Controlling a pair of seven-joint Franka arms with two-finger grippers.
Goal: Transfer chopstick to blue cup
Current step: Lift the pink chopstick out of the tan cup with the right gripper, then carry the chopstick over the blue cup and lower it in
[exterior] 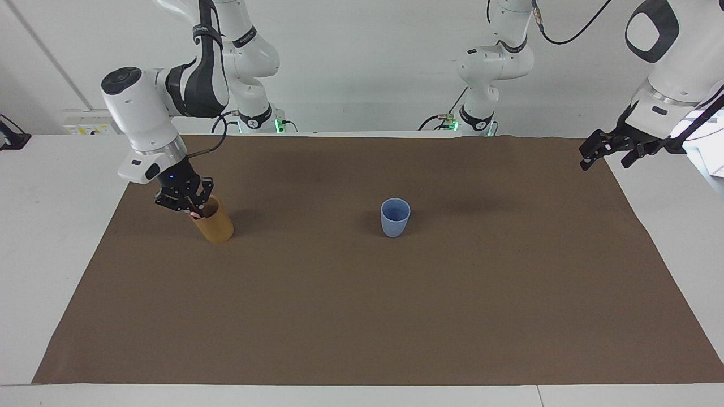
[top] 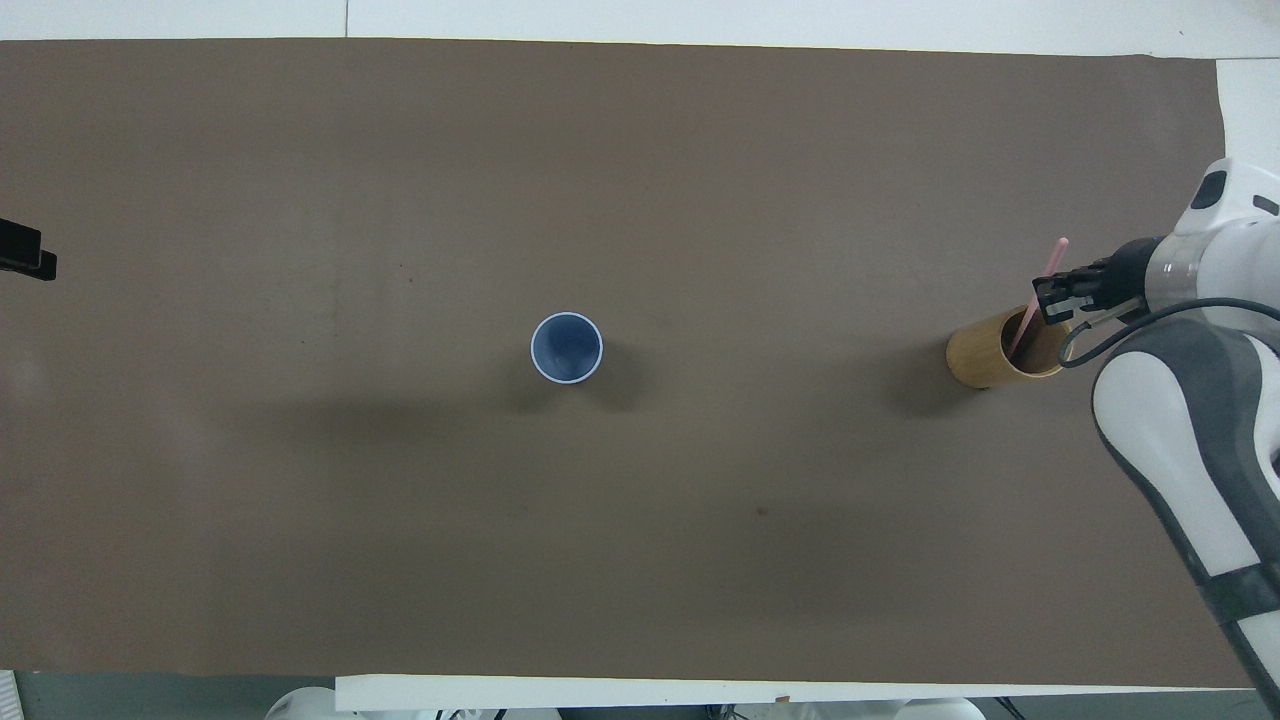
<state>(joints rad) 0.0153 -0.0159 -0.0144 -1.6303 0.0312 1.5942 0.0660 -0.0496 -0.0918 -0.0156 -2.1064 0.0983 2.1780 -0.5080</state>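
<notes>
A thin pale pink chopstick leans out of the tan cylindrical cup at the right arm's end of the mat. My right gripper is shut on it just above the cup's rim. In the facing view only a small pink bit of the chopstick shows under the right gripper. The light blue cup stands upright and alone near the mat's middle. My left gripper waits open in the air over the mat's corner at the left arm's end.
A brown mat covers most of the white table. Only the left gripper's black tip shows at the edge of the overhead view. The tan cup stands about a third of the mat's length from the blue cup.
</notes>
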